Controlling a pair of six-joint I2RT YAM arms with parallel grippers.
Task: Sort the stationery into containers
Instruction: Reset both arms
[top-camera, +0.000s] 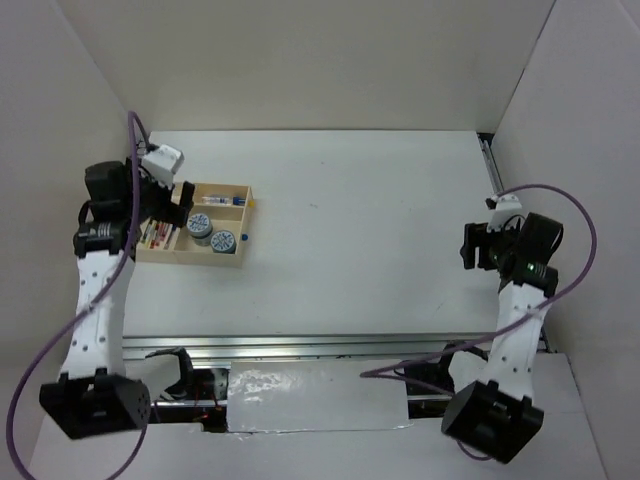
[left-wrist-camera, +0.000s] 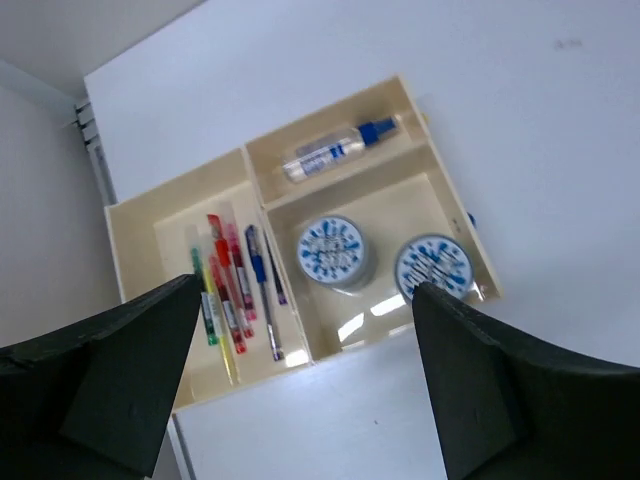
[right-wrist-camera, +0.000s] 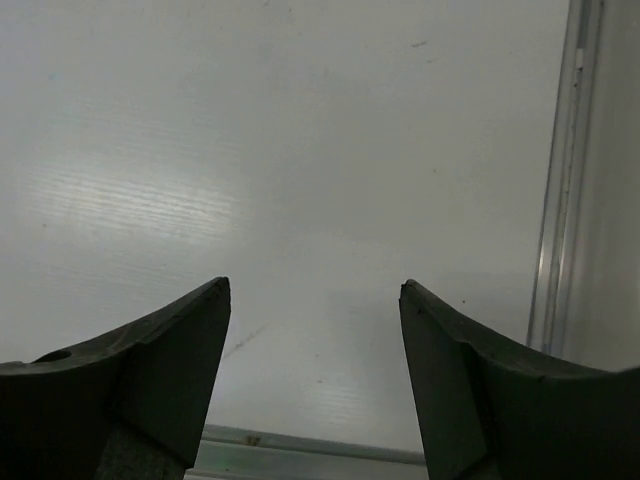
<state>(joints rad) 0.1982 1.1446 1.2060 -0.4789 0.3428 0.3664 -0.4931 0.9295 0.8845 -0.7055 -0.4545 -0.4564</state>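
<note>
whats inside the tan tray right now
The tray holds coloured pens in its long section, two patterned tape rolls in the square one, a clear blue-capped item in the small one. The left gripper's finger hides one corner.

I see a white table (top-camera: 380, 220) boxed in by plain white panels: back wall (top-camera: 300, 60), left wall (top-camera: 45, 110), right wall (top-camera: 590, 110). An aluminium rail (top-camera: 330, 345) runs along its near edge, and a shiny crinkled sheet (top-camera: 310, 400) lies just beyond that. Lighting is even, with soft glare.

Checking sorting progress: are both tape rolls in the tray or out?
In: both tape rolls sit side by side in one tray compartment.
</note>
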